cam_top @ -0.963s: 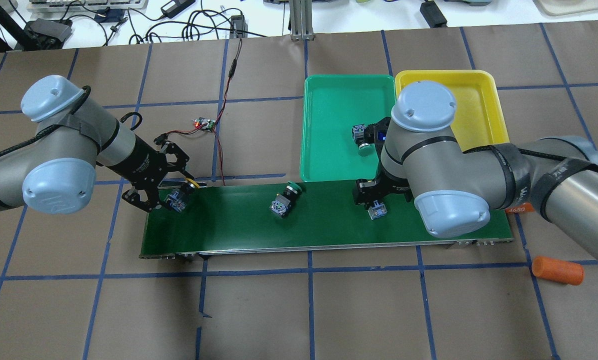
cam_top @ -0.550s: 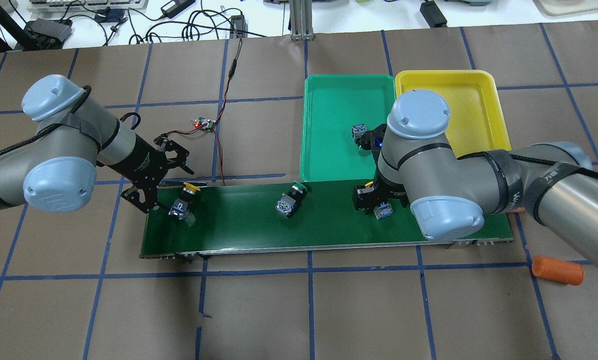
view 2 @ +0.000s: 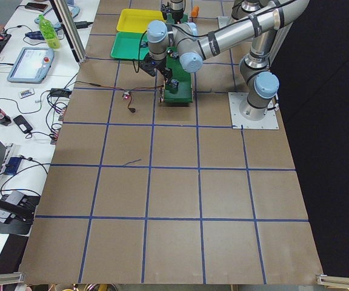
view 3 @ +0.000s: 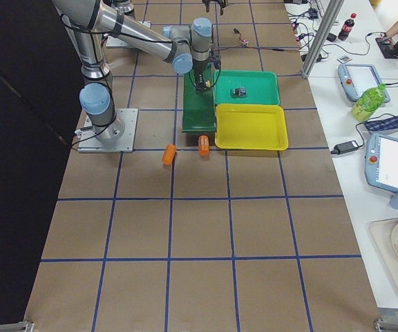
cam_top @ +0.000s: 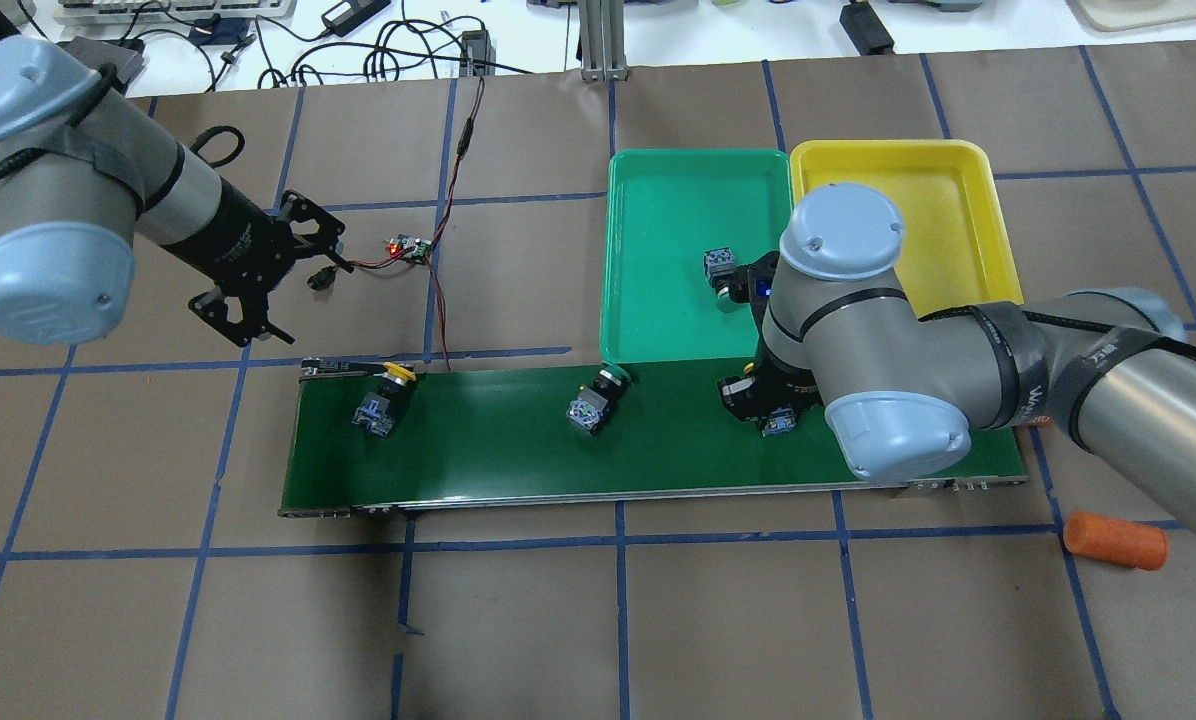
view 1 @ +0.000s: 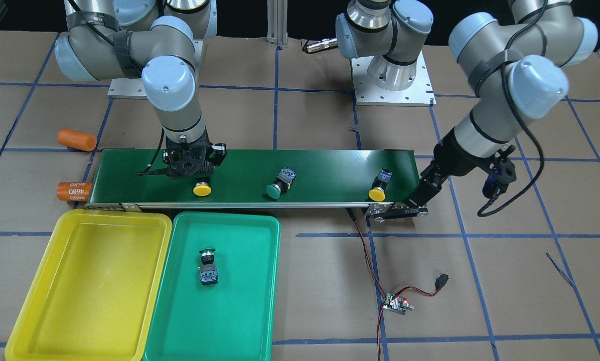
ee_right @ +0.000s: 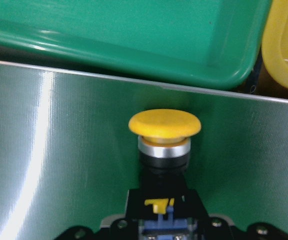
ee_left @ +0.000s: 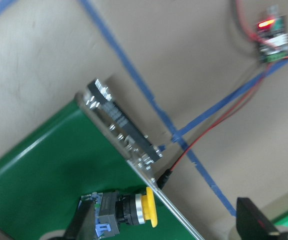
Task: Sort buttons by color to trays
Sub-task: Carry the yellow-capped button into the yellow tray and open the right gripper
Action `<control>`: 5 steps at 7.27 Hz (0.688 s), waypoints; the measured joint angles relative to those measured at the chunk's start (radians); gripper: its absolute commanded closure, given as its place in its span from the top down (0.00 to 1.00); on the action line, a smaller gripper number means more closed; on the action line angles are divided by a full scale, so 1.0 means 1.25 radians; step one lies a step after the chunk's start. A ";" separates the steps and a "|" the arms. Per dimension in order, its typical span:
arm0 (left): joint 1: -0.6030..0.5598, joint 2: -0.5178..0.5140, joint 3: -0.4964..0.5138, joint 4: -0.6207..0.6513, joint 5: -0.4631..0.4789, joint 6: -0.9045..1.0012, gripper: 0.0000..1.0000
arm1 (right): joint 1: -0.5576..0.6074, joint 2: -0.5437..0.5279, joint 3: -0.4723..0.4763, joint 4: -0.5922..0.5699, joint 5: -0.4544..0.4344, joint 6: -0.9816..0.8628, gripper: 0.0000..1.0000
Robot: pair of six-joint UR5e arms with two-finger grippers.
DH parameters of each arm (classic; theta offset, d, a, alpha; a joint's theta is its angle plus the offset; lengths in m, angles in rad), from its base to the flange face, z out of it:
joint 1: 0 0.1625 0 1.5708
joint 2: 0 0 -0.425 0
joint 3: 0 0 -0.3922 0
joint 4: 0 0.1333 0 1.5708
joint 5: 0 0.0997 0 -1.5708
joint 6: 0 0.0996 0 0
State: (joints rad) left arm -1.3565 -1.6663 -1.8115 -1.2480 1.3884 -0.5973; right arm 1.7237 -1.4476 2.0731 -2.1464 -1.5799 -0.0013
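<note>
The counter (cam_top: 598,620) carries a long dark-green belt (cam_top: 498,455), with the yellow tray (view 1: 89,281) and the green tray (view 1: 240,301) side by side just past its edge. The yellow tray is bare, and the green tray holds one green-capped button (view 1: 208,265). My right tool (view 1: 189,170) hangs low over the belt's end by the trays. Its jaws are closed on the yellow button (ee_right: 165,127)'s body. My left tool (cam_top: 288,285) is wide and empty, off the belt. I judge the step in hand is picking this yellow button. Next I must lift it and cross to the yellow tray. The middle green button (view 1: 278,184) and the far yellow button (view 1: 380,186) wait on the belt.
</note>
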 measured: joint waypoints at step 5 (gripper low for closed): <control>-0.098 -0.007 0.240 -0.175 0.132 0.372 1.00 | -0.145 0.120 -0.202 0.016 -0.003 -0.090 0.22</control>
State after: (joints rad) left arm -1.4795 -1.6748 -1.5112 -1.4665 1.5537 -0.1328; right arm 1.5428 -1.2977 1.8207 -2.1265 -1.5833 -0.1141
